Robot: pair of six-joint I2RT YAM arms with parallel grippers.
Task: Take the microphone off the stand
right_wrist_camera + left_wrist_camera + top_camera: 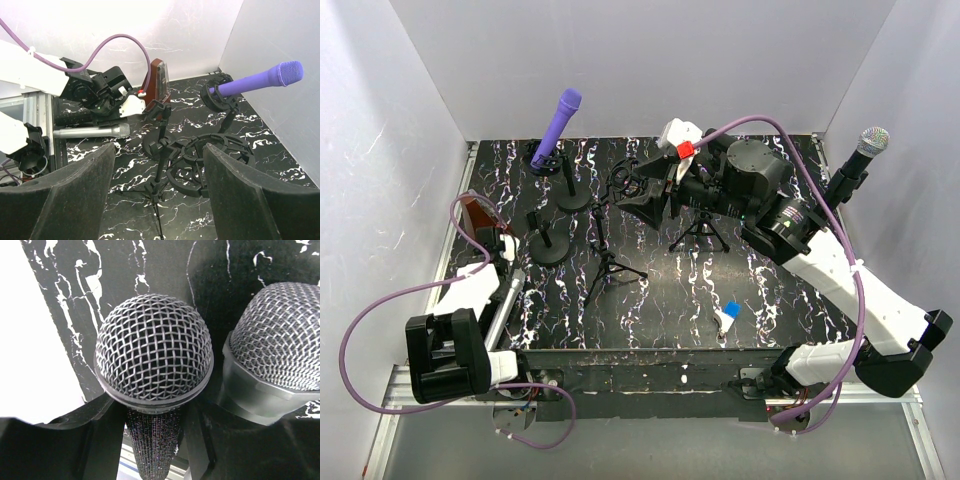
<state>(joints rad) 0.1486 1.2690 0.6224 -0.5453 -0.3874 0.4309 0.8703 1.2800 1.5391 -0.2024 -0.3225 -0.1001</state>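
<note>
The purple microphone [557, 125] waits left of the free right gripper [157, 152]
The left gripper [150, 437] is partly open at a black microphone [154, 347]. The purple microphone slants head-up in its stand [571, 195] at back left, and the right gripper faces it, spread wide and empty.

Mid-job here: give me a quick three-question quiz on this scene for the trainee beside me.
1. True or false: the purple microphone sits clipped in a black round-base stand.
2. The right gripper is: A) shut on the purple microphone; B) open and empty; C) shut on the stand.
3. Name one thing lying flat near the left edge of the black marbled table.

Key: 1 true. 2 B. 3 a silver-grey microphone.
</note>
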